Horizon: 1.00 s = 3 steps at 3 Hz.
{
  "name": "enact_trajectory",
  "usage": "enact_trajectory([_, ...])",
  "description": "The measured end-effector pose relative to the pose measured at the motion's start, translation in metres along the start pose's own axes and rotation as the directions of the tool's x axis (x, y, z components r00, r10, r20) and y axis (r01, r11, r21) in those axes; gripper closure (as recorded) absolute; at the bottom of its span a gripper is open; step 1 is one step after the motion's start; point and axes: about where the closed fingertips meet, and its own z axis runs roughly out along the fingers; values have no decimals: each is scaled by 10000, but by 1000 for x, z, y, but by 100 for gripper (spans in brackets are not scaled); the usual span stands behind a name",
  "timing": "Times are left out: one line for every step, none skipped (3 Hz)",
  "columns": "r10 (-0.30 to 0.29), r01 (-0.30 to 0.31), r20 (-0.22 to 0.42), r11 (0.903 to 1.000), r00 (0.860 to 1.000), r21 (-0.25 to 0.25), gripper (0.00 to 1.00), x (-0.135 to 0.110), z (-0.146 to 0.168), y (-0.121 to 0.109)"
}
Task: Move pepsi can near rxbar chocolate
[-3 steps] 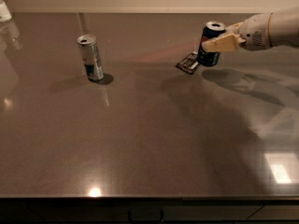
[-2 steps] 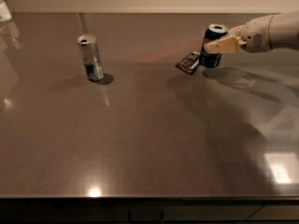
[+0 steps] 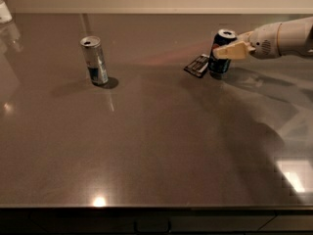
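The pepsi can (image 3: 218,65), dark blue with a silver top, stands upright at the table's far right. Right beside it on the left lies the rxbar chocolate (image 3: 197,65), a flat dark bar with white markings, touching or nearly touching the can's base. My gripper (image 3: 221,48) reaches in from the right on a white arm and is shut on the can. One tan finger (image 3: 231,51) crosses the can's front, and the other finger is hidden behind it.
A taller, slim silver-and-blue can (image 3: 95,60) stands upright at the far left of the grey table (image 3: 156,146). A white object (image 3: 4,11) sits at the far left corner. The table's front edge runs along the bottom.
My gripper has lowered slightly with the pepsi can in it, bringing the can down beside the bar. The bar and the silver can have not moved.
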Motion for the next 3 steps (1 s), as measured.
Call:
enact_trajectory([42,-42,4,9999,10000,123,84,6,1,-7])
enact_trajectory([13,-12,-44,9997,10000,264,62,9,1,-10])
enact_trajectory([-28,30,-84,9995,10000,330,38,11,-1,-13])
